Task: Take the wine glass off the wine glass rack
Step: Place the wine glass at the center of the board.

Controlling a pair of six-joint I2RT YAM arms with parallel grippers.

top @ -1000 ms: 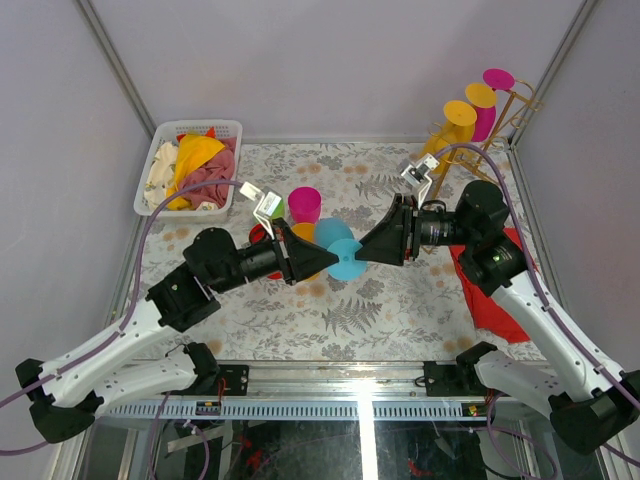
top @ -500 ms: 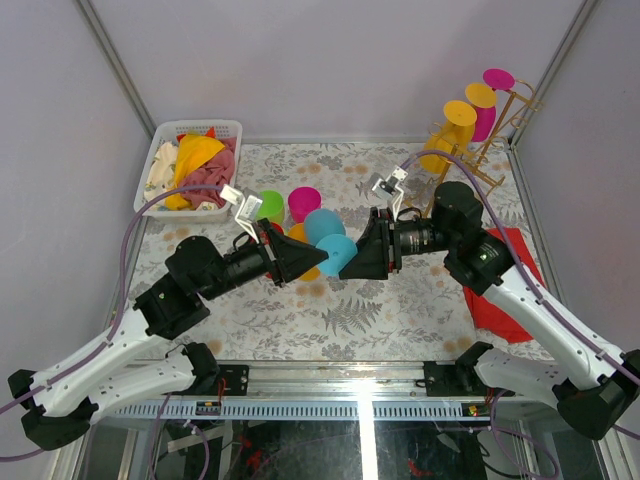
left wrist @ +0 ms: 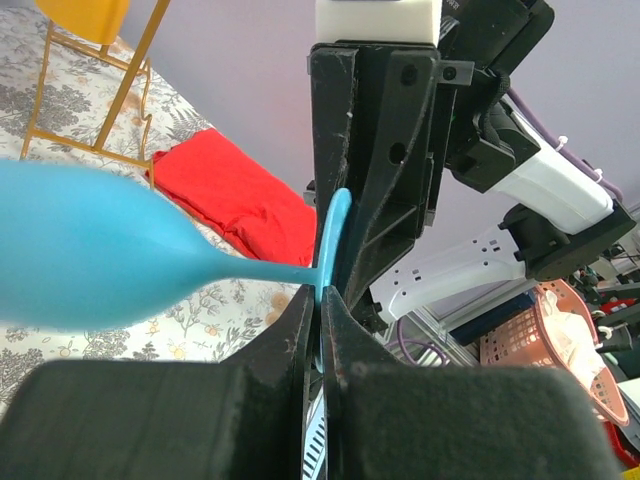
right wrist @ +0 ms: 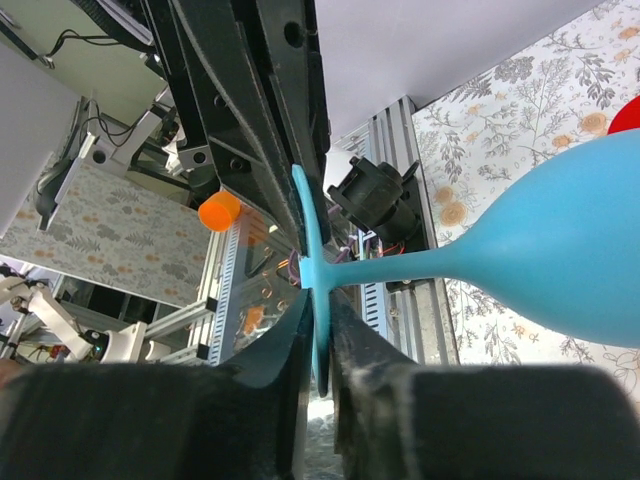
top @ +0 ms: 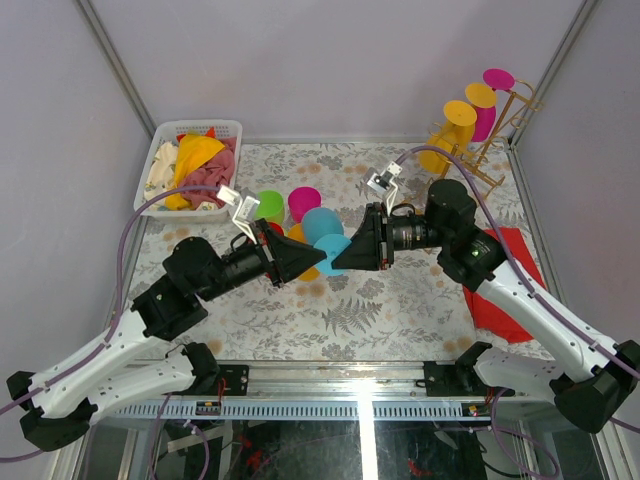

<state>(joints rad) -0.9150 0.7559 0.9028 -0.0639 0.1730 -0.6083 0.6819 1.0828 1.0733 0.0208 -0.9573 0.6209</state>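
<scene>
left gripper (left wrist: 320, 300) is pinched tight on the foot (left wrist: 336, 235) of the blue glass (left wrist: 90, 255), one finger on each face of the disc, which sits edge-on to its camera. right gripper (right wrist: 318, 315) meets it nose to nose from the other side with the same foot between its fingers. gap is narrow and the pads look seated on the disc, so both arms hold the one glass. that puts it at table centre, off the rack (left wrist: 146, 75). it hangs upside down, stem about upright, with the bowl toward 11 o'clock from the two tips in the top view, over the patterned table (top: 400, 300). the rack stands at the 1 o'clock corner, well apart, with yellow glasses (top: 459, 115) and a magenta glass (top: 497, 78) hanging on it. green cup (top: 268, 206) and magenta cup (top: 304, 203) stand just past the tips at 11 to 12 o'clock. something orange is mostly hidden by the left gripper, can't tell what. white basket (top: 160, 150) with cloths sits at the 10 o'clock corner. red cloth (top: 495, 295) lies at 3 o'clock, partly under the right arm.
</scene>
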